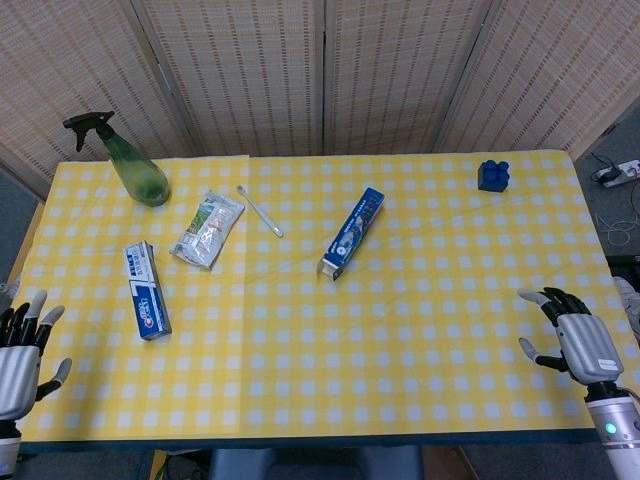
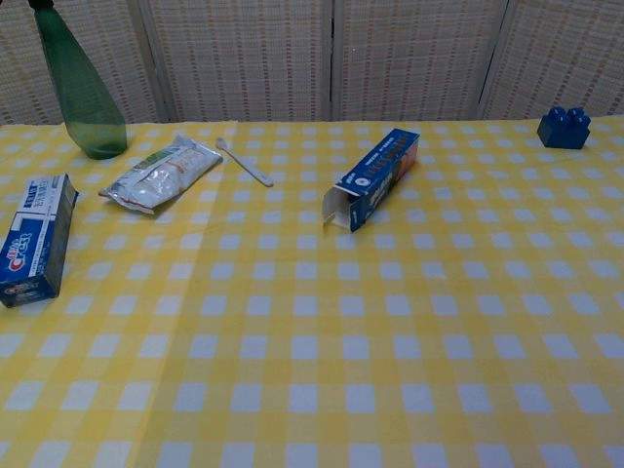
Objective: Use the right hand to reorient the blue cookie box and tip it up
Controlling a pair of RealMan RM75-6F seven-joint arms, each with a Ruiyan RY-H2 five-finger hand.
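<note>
The blue cookie box (image 1: 351, 231) (image 2: 372, 177) lies flat near the middle of the yellow checked table (image 1: 420, 330), slanted, with its open flap end toward the front. My right hand (image 1: 575, 335) hovers at the table's front right edge, fingers spread, holding nothing, well away from the box. At the front left edge my left hand (image 1: 25, 345) also shows with its fingers apart and nothing in it. The chest view shows neither hand.
A green spray bottle (image 1: 135, 165) stands at the back left. A silver packet (image 1: 208, 230), a white toothbrush (image 1: 260, 210) and a blue toothpaste box (image 1: 146, 290) lie on the left half. A blue toy brick (image 1: 494, 175) sits at the back right.
</note>
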